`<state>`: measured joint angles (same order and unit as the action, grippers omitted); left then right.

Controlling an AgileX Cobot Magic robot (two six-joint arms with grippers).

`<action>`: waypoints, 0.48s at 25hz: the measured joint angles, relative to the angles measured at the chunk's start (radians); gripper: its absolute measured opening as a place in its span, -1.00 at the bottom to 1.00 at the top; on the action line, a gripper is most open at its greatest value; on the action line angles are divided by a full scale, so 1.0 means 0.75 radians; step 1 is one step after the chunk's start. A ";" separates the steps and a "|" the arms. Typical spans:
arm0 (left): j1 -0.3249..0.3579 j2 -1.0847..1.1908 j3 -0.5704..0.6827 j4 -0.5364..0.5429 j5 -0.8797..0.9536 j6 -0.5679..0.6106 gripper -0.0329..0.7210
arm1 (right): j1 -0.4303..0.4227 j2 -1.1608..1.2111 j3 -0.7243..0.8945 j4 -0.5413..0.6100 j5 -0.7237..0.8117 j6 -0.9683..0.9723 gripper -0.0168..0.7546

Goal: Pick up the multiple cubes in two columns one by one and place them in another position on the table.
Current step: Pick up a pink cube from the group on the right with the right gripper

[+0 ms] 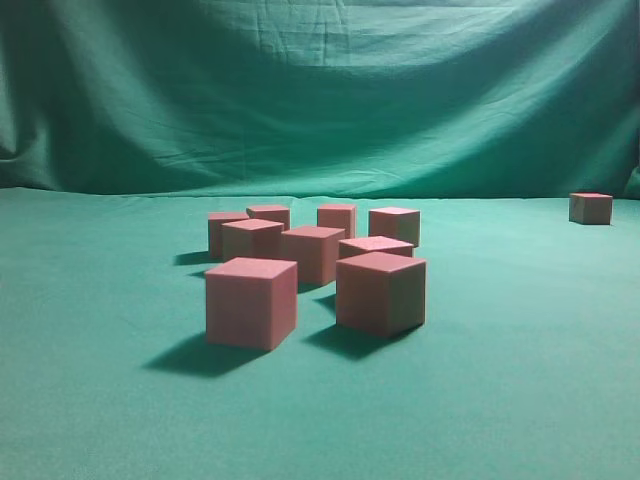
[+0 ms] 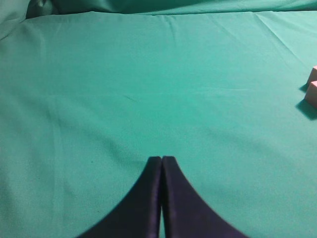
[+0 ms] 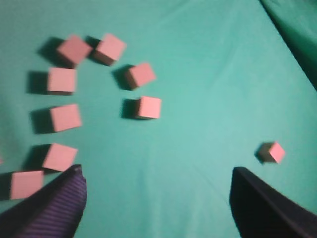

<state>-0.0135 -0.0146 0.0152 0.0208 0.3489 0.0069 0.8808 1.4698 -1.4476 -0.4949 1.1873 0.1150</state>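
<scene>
Right gripper point(image 3: 156, 198) hangs high over the table point(image 1: 520, 400) with jaws spread wide and nothing held; left gripper point(image 2: 161, 168) is off to the side over bare cloth, fingers pressed together, empty. Pink cubes point(image 1: 312, 252) sit clustered in two loose columns mid-table, one lone cube point(image 1: 591, 207) set well apart at far right; no containers in sight. Cubes look light, rigid, matte, likely foam or wood — judged easiest taken across two opposite flat faces, squared to the jaws, since several sit rotated.

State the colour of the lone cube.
Pink; the lone cube shows best in the right wrist view.
</scene>
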 joint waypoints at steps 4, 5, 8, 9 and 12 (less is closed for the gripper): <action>0.000 0.000 0.000 0.000 0.000 0.000 -0.91 | -0.330 -0.018 -0.001 0.034 0.011 0.061 0.46; 0.000 0.000 0.000 0.000 0.000 0.000 -0.91 | -0.415 -0.010 -0.001 0.070 0.007 0.065 0.46; 0.000 0.000 0.000 0.000 0.000 0.000 -0.91 | -0.639 0.017 -0.001 0.221 -0.037 0.073 0.46; 0.000 0.000 0.000 0.000 0.000 0.000 -0.91 | -0.700 0.035 -0.001 0.289 -0.062 0.073 0.46; 0.000 0.000 0.000 0.000 0.000 0.000 -0.91 | -0.891 0.100 -0.001 0.464 -0.136 0.073 0.46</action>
<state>-0.0135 -0.0146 0.0152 0.0208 0.3489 0.0069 0.2123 1.5448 -1.4481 -0.1468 1.0856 0.1695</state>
